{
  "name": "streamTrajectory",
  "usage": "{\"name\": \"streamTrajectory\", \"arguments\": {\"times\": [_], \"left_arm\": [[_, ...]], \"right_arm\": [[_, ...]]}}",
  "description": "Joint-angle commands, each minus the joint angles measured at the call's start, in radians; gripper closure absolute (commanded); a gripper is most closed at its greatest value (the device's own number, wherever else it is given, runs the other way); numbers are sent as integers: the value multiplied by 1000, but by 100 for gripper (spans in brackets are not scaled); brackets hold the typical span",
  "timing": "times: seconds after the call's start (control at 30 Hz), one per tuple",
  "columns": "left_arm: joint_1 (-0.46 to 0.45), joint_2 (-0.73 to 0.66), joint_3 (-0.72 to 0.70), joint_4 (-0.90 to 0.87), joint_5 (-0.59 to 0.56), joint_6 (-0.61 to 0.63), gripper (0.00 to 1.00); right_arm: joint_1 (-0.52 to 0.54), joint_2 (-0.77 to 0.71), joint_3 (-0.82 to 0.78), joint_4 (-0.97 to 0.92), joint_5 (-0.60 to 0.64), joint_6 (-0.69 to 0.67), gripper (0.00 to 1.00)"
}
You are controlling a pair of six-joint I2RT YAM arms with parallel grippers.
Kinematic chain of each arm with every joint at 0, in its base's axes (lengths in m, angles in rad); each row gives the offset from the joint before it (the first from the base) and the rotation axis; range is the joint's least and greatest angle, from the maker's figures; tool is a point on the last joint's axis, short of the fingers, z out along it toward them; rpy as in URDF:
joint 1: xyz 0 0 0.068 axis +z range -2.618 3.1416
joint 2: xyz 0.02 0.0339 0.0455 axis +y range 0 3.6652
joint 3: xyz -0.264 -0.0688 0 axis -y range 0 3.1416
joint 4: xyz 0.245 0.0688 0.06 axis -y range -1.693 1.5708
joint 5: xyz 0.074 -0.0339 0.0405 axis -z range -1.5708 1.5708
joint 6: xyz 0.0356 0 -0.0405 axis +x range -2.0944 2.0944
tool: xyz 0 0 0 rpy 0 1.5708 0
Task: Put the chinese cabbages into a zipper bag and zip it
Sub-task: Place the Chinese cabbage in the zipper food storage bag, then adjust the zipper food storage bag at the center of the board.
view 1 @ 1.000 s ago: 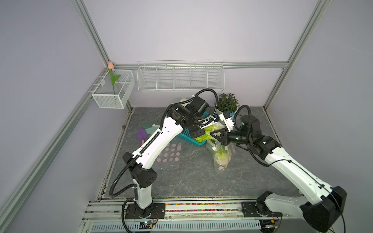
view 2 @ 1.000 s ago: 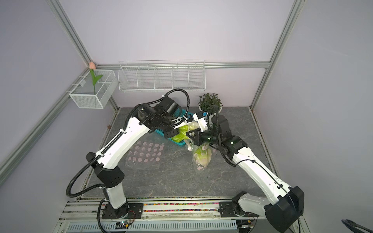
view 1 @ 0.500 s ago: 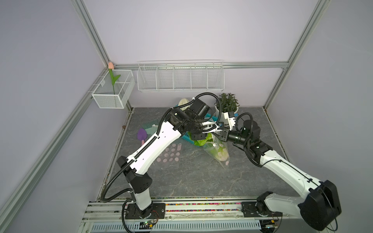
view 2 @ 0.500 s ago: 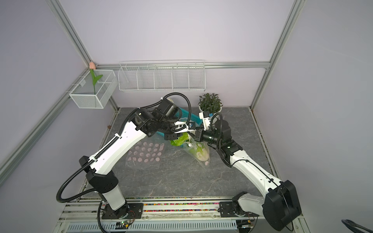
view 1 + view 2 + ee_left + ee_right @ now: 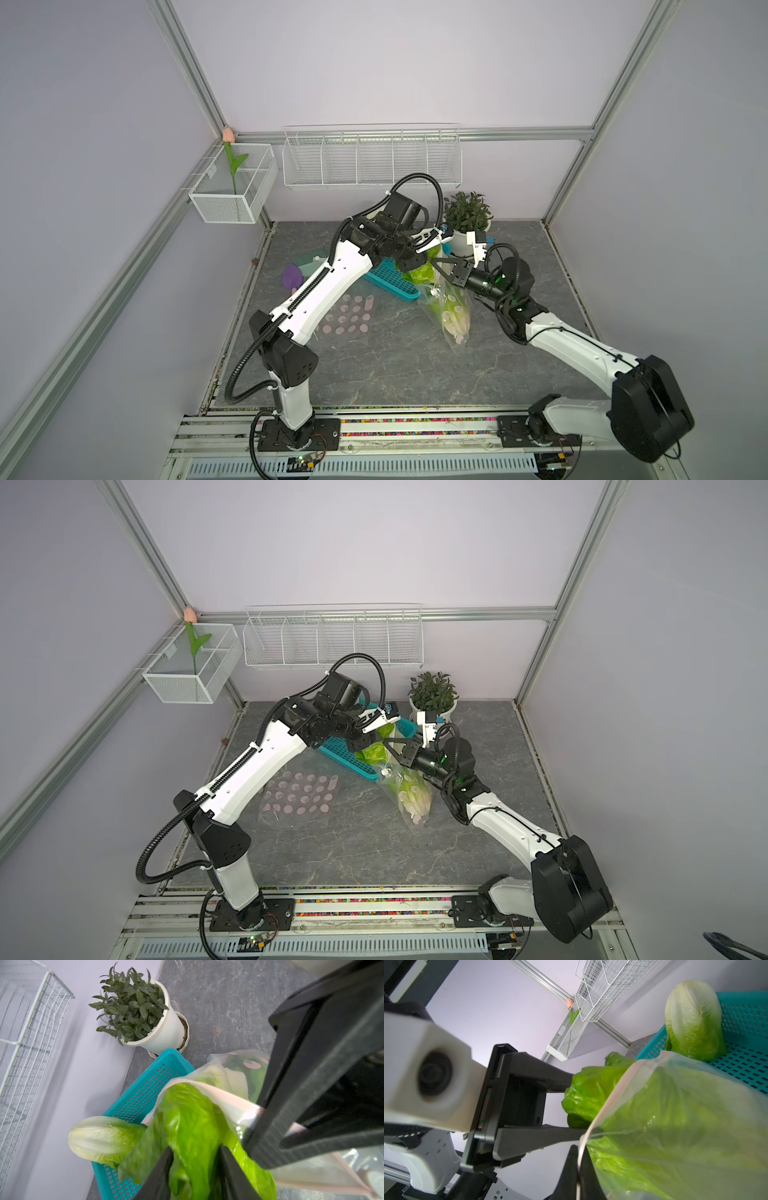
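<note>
Pale lilac walls [image 5: 374, 62] framed in aluminium; grey marbled floor [image 5: 395, 374]; white wire rack [image 5: 370, 162] on back wall.

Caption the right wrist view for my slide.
Right gripper pinches the zipper bag rim; left gripper, jaws apart, straddles a cabbage at its mouth.

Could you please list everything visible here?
zipper bag: one, clear, pink-dotted, hanging from right end effector
basket: one, teal, behind the bags
chinese cabbages: one pale head in the basket; green ones in the zipper bag, number unclear
second bag: one, same pattern, flat on table
potted plant: one, dark green, white pot, rear
purple item: one, near left wall
wire rack: one, white, back wall
mesh box: one, white, left wall, holding tulip
left end effector: black, open around cabbage leaves
right end effector: black, shut on bag rim
</note>
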Motion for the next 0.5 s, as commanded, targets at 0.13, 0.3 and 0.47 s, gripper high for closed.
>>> {"name": "streamTrajectory", "arguments": {"times": [0.13,0.3,0.47], "left_arm": [[83,-24,78,6,153,-289,48],[185,-73,41,67,273,-541,43],[350,-193,-179,233,380,-834,56]], "right_arm": [[-31,14,-25,144,78,106,93],[-41,23,-13,153,86,122,93],[-51,21,-9,142,94,122,93]]}}
